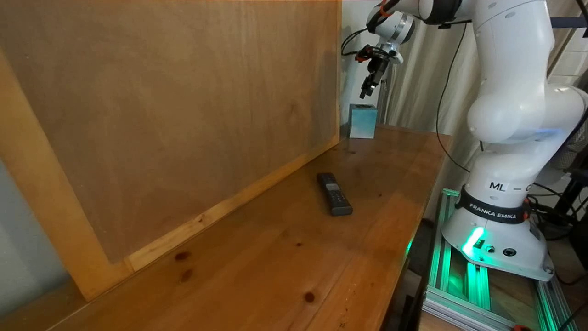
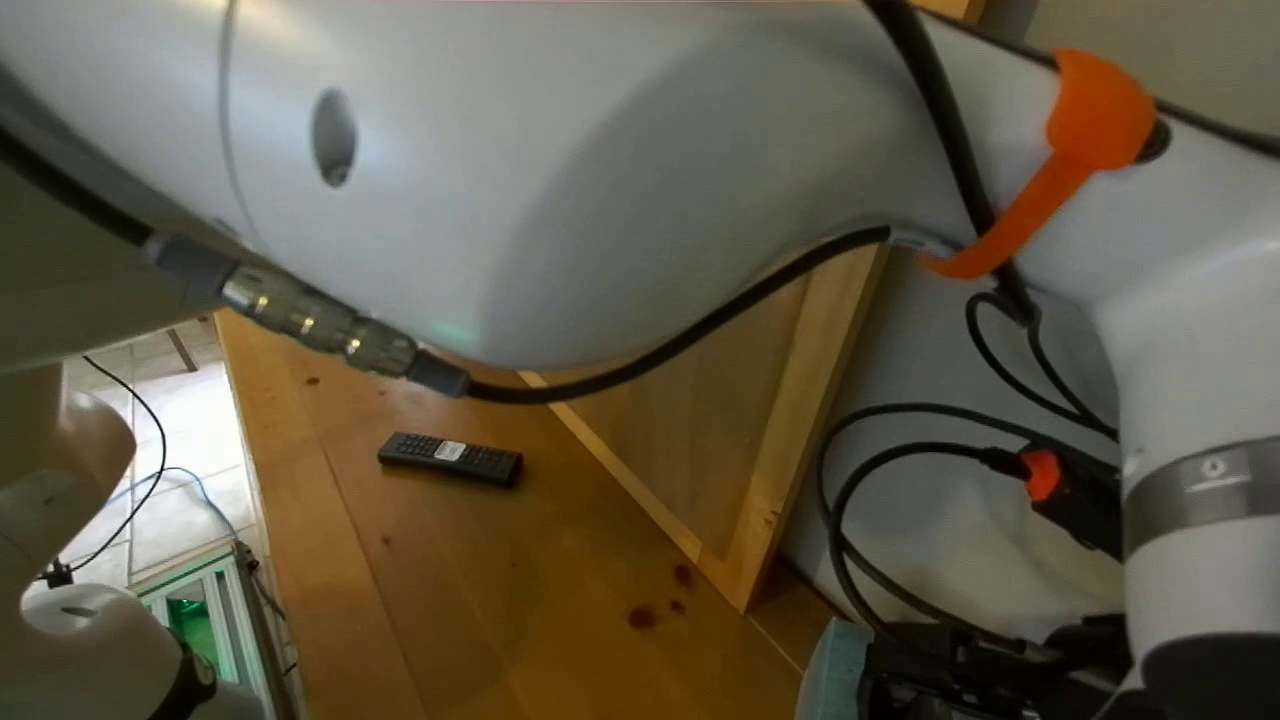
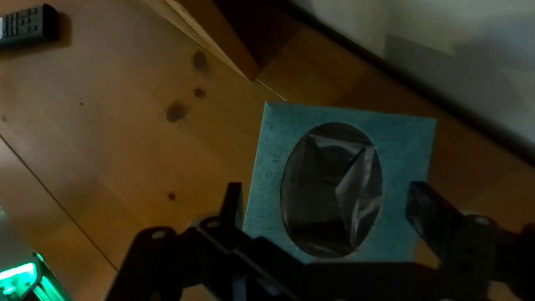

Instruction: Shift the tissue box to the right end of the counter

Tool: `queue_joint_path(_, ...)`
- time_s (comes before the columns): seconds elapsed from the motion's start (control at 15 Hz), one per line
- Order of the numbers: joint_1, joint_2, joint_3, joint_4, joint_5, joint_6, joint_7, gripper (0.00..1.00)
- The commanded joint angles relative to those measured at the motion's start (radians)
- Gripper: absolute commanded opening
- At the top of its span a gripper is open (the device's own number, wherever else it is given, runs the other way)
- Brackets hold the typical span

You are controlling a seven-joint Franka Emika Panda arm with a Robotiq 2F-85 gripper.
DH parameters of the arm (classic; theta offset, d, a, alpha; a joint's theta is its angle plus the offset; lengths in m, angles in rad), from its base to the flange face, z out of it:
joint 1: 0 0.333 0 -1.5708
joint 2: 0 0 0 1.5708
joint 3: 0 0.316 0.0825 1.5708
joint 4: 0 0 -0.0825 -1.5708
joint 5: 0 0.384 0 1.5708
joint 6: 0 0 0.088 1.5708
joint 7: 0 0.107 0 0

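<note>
The light teal-blue tissue box (image 1: 362,121) stands upright on the wooden counter (image 1: 275,248), at its far end in an exterior view, beside the board's end. My gripper (image 1: 367,89) is above the box, with a visible gap between. In the wrist view, the box (image 3: 401,167) shows from above with its dark oval opening. The open fingers (image 3: 326,202) spread to either side of its top and are not closed on it. In an exterior view only a sliver of the box (image 2: 836,672) shows at the bottom edge, partly hidden by the dark gripper.
A black remote (image 1: 334,195) lies mid-counter; it also shows in an exterior view (image 2: 450,458) and the wrist view (image 3: 27,27). A brown board wall (image 1: 197,115) backs the counter. The arm's base (image 1: 496,243) stands beside the counter. A pale wall (image 3: 468,58) is close to the box.
</note>
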Motion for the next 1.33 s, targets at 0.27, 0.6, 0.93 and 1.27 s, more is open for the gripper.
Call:
queue_joint_path(0.27,-0.017,-0.118,-0.013,-0.112,-0.127,0.025,-0.316,1.00)
queue_joint_path(0.6,0.016,-0.196,-0.027,-0.223,-0.196,0.061,-0.450,1.00)
queue_joint_path(0.93,0.080,-0.276,-0.034,-0.338,-0.255,0.116,-0.531,1.00)
queue_joint_path(1.27,0.114,-0.314,-0.062,-0.368,-0.317,0.043,-0.525,1.00)
